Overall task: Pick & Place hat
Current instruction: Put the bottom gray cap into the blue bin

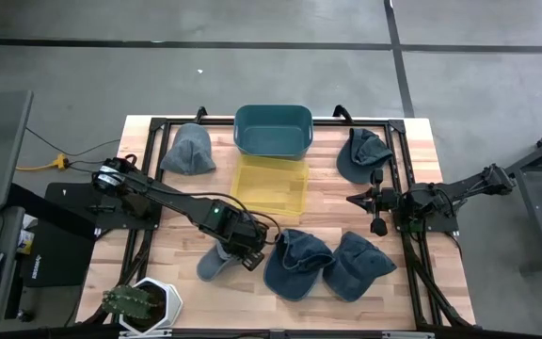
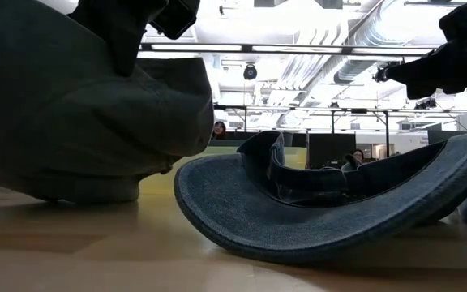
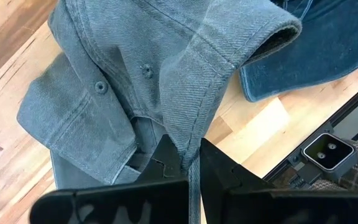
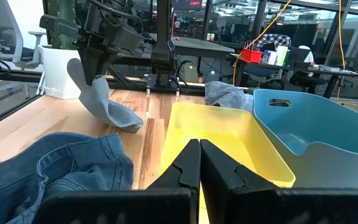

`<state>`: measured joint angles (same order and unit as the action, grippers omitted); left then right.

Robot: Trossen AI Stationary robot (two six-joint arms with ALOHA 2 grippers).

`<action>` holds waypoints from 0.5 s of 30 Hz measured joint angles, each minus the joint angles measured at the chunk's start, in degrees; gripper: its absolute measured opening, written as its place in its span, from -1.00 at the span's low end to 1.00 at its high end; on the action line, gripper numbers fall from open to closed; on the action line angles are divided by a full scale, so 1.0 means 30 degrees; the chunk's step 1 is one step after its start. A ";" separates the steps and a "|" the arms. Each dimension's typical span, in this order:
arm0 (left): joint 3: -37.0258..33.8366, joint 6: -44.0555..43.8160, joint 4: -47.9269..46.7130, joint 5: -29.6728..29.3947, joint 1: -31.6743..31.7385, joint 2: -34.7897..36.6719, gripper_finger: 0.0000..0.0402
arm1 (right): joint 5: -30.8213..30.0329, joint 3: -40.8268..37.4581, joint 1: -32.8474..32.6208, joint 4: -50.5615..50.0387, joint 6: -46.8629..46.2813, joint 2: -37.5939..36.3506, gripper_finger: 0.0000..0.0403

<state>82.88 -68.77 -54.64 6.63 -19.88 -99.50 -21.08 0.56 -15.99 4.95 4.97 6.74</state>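
Left gripper (image 1: 248, 256) sits over the near-left part of the tabletop (image 1: 412, 151), fingers (image 3: 166, 158) closed tight on a fold of the grey hat (image 1: 216, 263). In the right wrist view that hat hangs from the grip with its lower edge touching the wood. It lies just left of two blue denim hats (image 1: 297, 261), near the front edge.

Yellow bin (image 1: 271, 185) at centre; teal bin (image 1: 272, 130) behind it, touching. Another grey hat (image 1: 189, 151) lies left of the teal bin, a dark blue hat (image 1: 362, 153) to its right.

Right gripper (image 1: 354, 199) waits right of the yellow bin, fingers shut, holding nothing
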 joint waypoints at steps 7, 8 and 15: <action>-0.0002 0.0000 -0.0128 -0.0015 0.0000 0.0000 -1.00 | 0.0003 0.0002 -0.0004 0.0004 0.0000 0.0000 -1.00; -0.0002 -0.0003 -0.0208 -0.0007 0.0000 0.0000 -1.00 | 0.0007 0.0002 -0.0002 0.0004 0.0000 0.0000 -1.00; -0.0002 0.0000 -0.0435 0.0139 0.0000 0.0000 -1.00 | 0.0007 0.0000 0.0001 0.0006 0.0000 0.0000 -1.00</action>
<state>82.87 -68.77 -55.94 7.05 -19.88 -99.50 -21.06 0.56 -15.99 4.97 4.97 6.74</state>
